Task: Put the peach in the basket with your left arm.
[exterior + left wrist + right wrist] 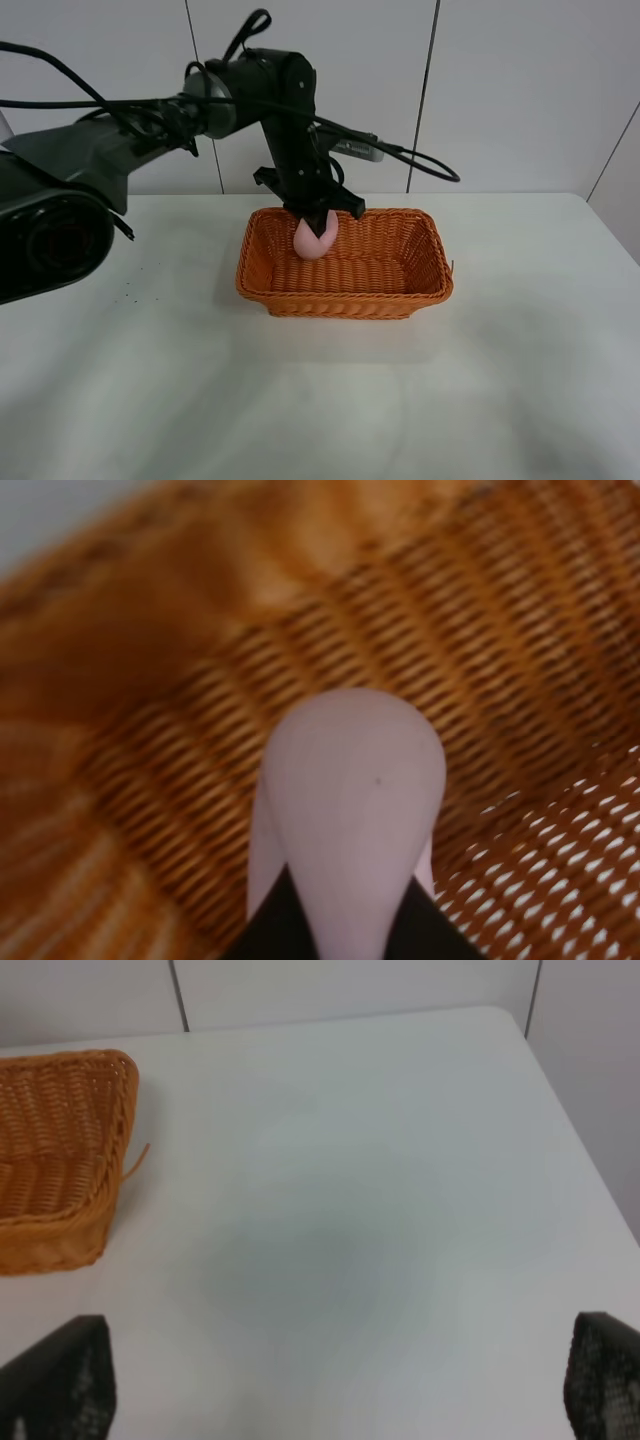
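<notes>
While the right gripper (330,1390) hangs over the white table (300,400) with its fingers (60,1380) spread wide and empty, the basket (345,300) sits toward the far middle. Beyond its near rim, the left gripper (318,222) is clamped on the peach (312,242), just left of the basket's middle.

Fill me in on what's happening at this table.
The left arm has reached down to the orange basket and the left gripper is shut on the peach, holding it near the back wall. Whether the peach touches the woven floor can't be told, and it has not been let go. The right gripper is open and holds nothing, over the white table beside the basket.
</notes>
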### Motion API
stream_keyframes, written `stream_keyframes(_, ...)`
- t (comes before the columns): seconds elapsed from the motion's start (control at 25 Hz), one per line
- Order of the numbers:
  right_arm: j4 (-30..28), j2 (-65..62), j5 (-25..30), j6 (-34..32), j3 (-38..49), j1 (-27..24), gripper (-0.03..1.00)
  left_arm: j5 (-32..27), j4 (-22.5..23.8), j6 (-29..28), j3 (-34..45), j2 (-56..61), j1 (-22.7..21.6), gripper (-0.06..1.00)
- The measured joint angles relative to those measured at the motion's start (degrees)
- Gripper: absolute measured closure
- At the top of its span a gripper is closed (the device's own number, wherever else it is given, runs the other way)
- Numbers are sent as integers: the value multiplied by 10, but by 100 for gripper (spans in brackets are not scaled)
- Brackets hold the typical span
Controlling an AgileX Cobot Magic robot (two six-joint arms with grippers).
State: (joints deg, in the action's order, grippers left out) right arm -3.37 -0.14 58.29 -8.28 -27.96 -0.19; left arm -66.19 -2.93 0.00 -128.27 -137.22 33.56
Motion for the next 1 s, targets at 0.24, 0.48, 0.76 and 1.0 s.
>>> stream_keyframes(0.24,0,0,0,0,0,0,27,28,-28,0,-2,-43,12,82)
stream_keyframes(0.48,0,0,0,0,0,0,27,35,-67,28,-2,-48,12,52)
stream_keyframes(0.76,0,0,0,0,0,0,27,6,-73,31,-6,-48,12,10)
stream_keyframes(1.0,0,0,0,0,0,0,27,-8,-42,31,-9,-6,5,8)
